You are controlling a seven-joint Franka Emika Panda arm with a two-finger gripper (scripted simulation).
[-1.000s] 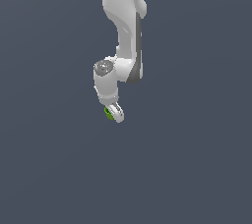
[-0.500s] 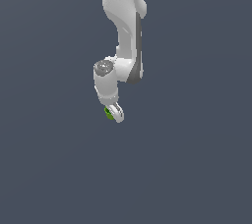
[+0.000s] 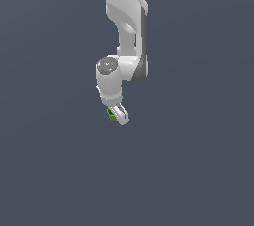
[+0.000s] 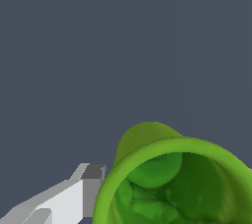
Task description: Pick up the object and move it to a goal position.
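We note the green cup (image 3: 112,114) clamped between the closed jaws, rim (image 4: 162,150) facing the wrist camera.

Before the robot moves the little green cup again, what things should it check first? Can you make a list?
1. Is the green cup at the gripper? Ok: green shows at the fingertips in the exterior view.
2. Is a finger touching the cup's side? Ok: the wrist view shows one right against it.
3. Is the other finger on it too? Cannot tell: it is out of the picture.
4. Is the grip tight? Cannot tell.
5. Is the cup whole? Ok: its round rim looks unbroken.
6. Where is the goal? Cannot tell: no marker shows.
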